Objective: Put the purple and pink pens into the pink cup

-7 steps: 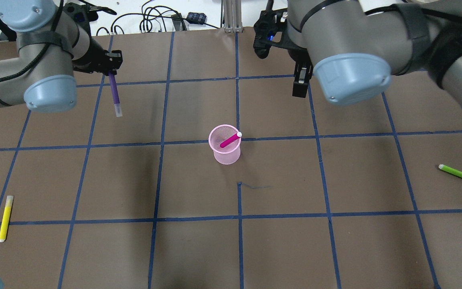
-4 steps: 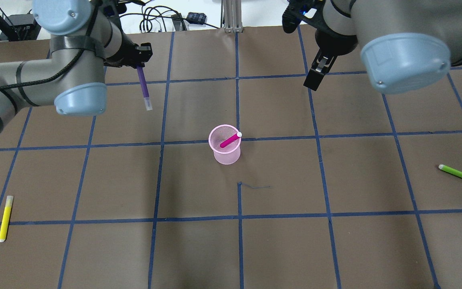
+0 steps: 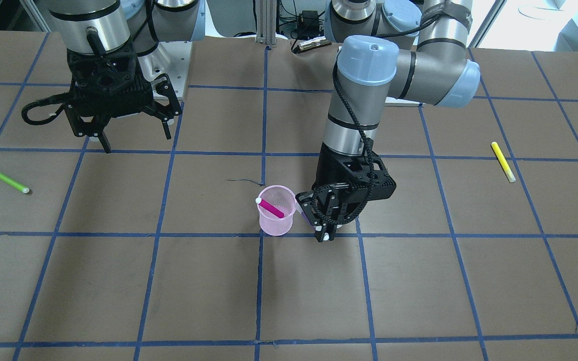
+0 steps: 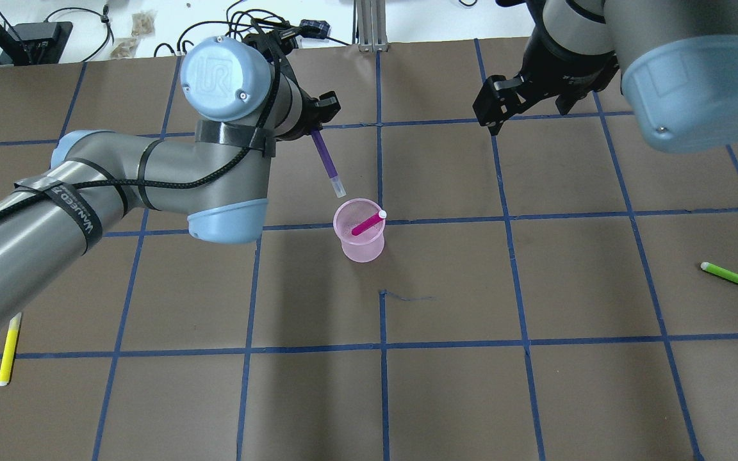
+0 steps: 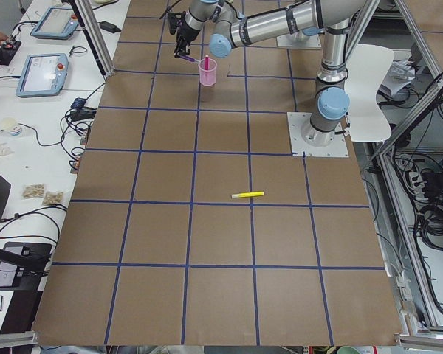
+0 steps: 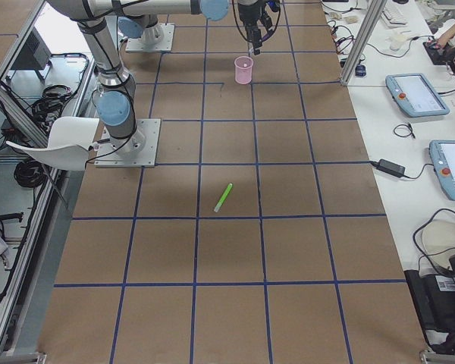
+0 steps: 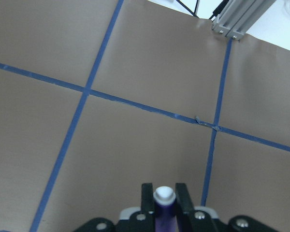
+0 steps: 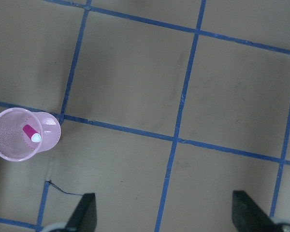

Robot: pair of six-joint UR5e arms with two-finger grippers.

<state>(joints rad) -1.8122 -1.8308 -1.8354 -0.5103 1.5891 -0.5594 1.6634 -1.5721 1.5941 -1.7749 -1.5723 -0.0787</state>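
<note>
Looking at the left end effector (image 4: 319, 121) first: clamped on the purple pen (image 4: 326, 153), gripping it near the top end. Dangling the thing at a tilt, with the clear cap (image 4: 339, 187) lowest and pointing toward the pink cup (image 4: 362, 248). Not in yet though, just hanging right beside the rim on the robot's left side, a touch toward the front of the desk (image 4: 535, 397). Hard to say how high above the rim. From the left wrist cam, nothing much besides a pale rounded pen end squeezed between two black fingers (image 7: 147, 193), with brown desk behind.

Found the pink cup standing upright near the middle of the desk, right next to a crossing of the blue tape lines (image 4: 446, 221). Already got the pink pen (image 4: 366, 225) inside, leaning with its white tip against the rim on the robot's right side.

Over on the other side, seeing the right end effector (image 8: 165, 217) with fingers spread wide apart and gripping nothing, held up off the desk, well apart from the cup. Catching the cup and the pink pen at the left edge of its wrist cam.

Also lying flat on the desk: a yellow pen (image 4: 7, 352) out on the robot's left and a green pen (image 4: 737, 280) out on the robot's right, both well apart from the cup.
</note>
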